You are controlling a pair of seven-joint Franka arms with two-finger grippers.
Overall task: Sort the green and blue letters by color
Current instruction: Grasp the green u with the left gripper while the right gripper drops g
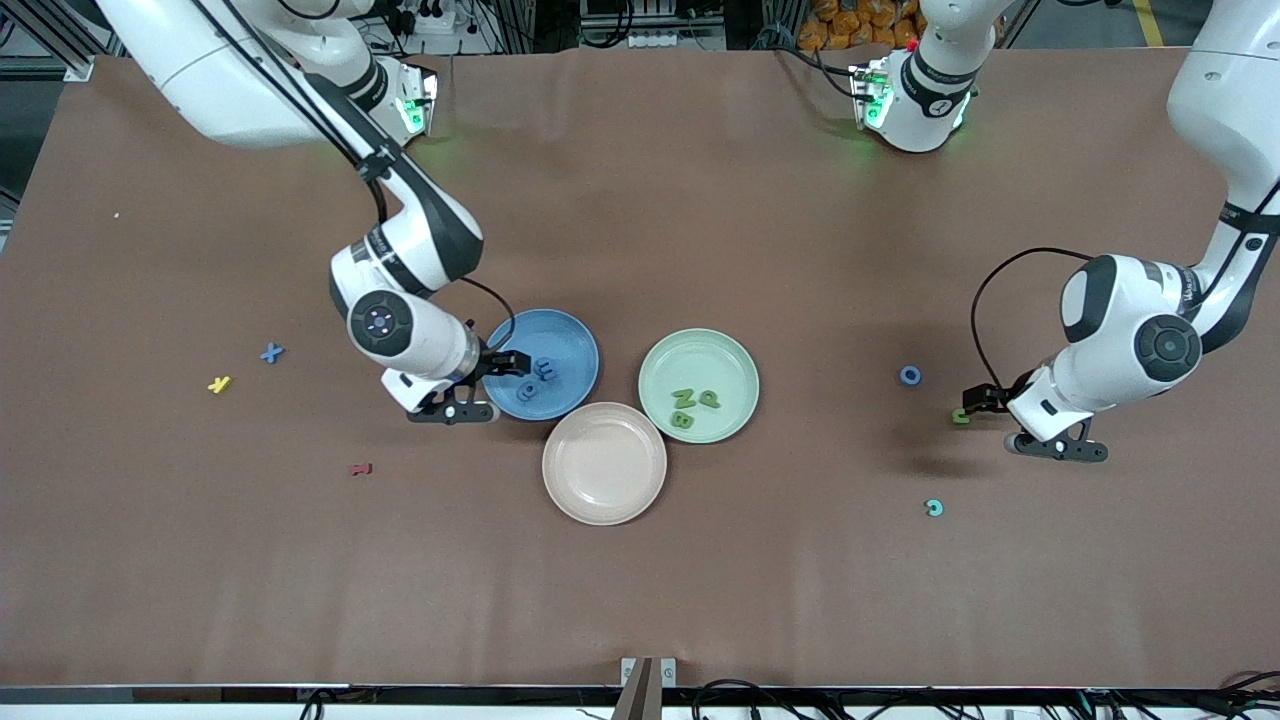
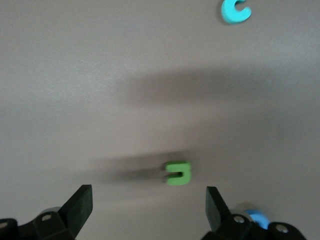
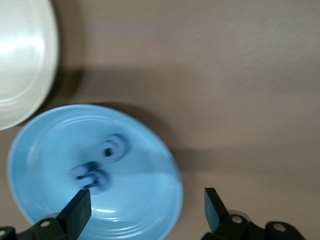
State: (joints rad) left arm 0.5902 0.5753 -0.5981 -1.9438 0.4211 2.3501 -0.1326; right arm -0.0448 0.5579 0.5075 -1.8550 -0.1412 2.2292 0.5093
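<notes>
My right gripper [image 1: 507, 362] is open and empty over the edge of the blue plate [image 1: 572, 340] toward the right arm's end. Two blue letters [image 1: 545, 368] lie in that plate; the right wrist view shows them [image 3: 111, 148] in the plate [image 3: 140, 190], past my open gripper [image 3: 145, 210]. The green plate [image 1: 700, 350] holds three green letters [image 1: 683, 420]. My left gripper [image 1: 975, 400] is open, low over the table beside a loose green letter [image 1: 961, 416]. In the left wrist view that letter [image 2: 178, 173] lies just ahead of the open gripper [image 2: 149, 210]. A blue O [image 1: 910, 375] and a blue X [image 1: 271, 352] lie loose.
A pale pink plate [image 1: 604, 495] stands nearer the front camera than the two other plates, touching them. A teal C [image 1: 934, 508] also shows in the left wrist view [image 2: 235, 10]. A yellow letter [image 1: 219, 384] and a dark red letter [image 1: 361, 469] lie toward the right arm's end.
</notes>
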